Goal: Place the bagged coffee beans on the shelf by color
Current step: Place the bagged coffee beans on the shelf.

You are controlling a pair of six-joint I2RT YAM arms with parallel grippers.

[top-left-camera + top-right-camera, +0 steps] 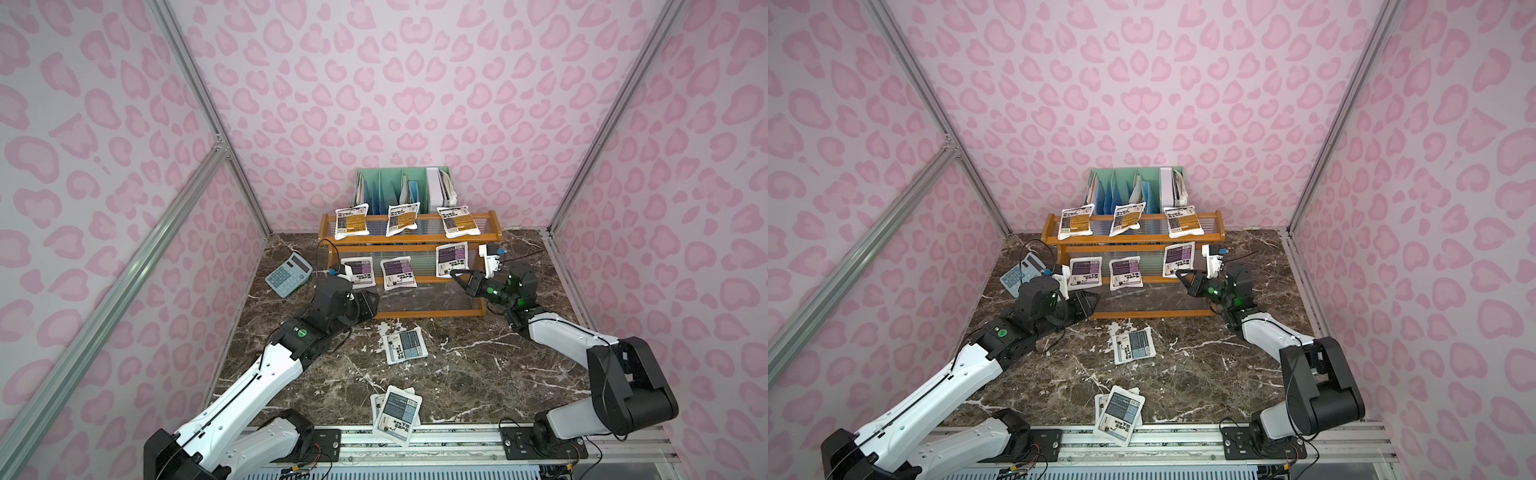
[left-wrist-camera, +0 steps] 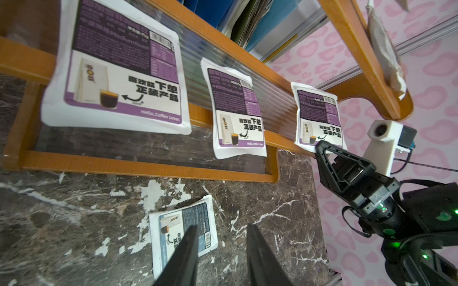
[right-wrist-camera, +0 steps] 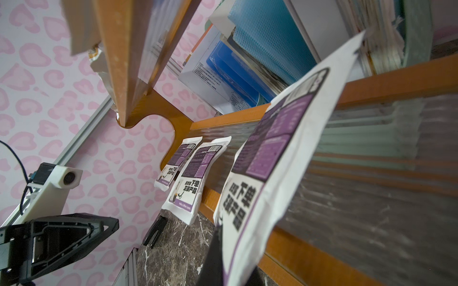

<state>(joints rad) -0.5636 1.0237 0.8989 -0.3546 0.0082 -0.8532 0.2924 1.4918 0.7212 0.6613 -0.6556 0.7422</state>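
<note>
Orange-brown wood frames the shelf (image 1: 432,313), which stands at the back of the dark marble table (image 1: 478,374). Three yellow-orange pouches (image 1: 351,222) lean on its top tier and three purple pouches (image 1: 398,272) on the middle tier. The right claw (image 1: 455,273) pinches the lower corner of the rightmost purple pouch (image 1: 452,259), which sits higher than its two neighbours. The left claw (image 2: 221,226) hangs spread, with nothing between its fingers, above the table before the shelf's left end, near a grey-blue pouch (image 1: 405,345) lying label-up. Two more grey-blue pouches (image 1: 397,415) lie stacked at the table's front edge. A light-blue calculator (image 1: 289,274) lies left of the shelf, and a mint-green file rack (image 1: 399,183) stands behind it.
</note>
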